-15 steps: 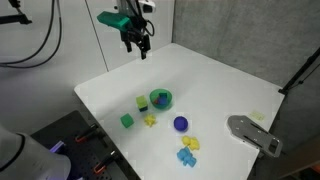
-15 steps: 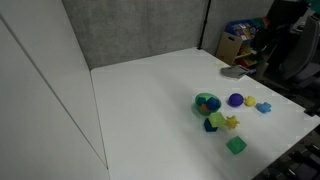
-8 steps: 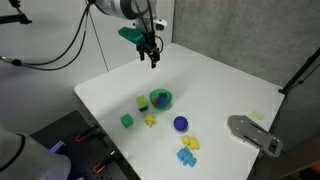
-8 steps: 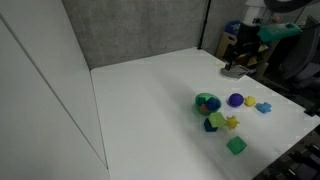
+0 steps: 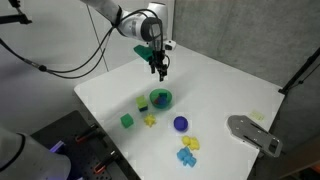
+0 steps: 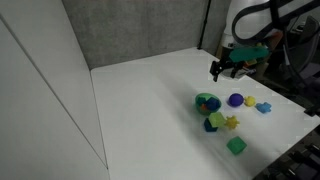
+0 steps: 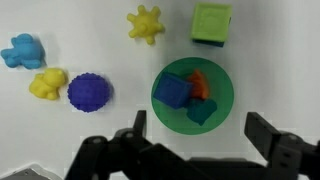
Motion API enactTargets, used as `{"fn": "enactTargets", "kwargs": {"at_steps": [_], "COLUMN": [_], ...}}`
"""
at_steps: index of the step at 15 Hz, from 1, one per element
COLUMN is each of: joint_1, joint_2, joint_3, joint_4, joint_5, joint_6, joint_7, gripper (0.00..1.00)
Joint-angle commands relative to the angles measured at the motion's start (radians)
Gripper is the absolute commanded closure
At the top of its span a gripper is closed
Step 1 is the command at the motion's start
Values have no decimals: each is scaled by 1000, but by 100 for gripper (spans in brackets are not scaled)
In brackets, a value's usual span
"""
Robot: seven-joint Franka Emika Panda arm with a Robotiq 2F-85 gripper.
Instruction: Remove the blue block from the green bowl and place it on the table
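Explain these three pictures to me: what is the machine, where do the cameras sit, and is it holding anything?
This is one robot arm with two fingers for grasping. Two pictures come from cameras set up around the white table; the third looks down from the arm's wrist, so the fingers show at its bottom edge. They are spread open, hold nothing, and hover roughly over a green bowl. In the bowl lie a blue block, an orange piece and a teal piece. Loose on the table: a green cube, a yellow star, a dark-blue ball, a yellow lump and a light-blue lump.
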State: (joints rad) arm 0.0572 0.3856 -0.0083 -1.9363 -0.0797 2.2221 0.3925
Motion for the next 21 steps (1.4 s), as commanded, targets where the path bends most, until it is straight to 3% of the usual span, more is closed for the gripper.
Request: {"fn": "enactTargets", "kwargs": {"at_steps": [1,11,21], "joint_1": [40,34,90], "joint_2": [106,166,305], "joint_3": [-47,-46,-109], "joint_4": [71,88,87], "joint_5": [-42,11,-20], "joint_6": [38,37,239], "joint_7": [78,23,92], "gripper": [0,0,0]}}
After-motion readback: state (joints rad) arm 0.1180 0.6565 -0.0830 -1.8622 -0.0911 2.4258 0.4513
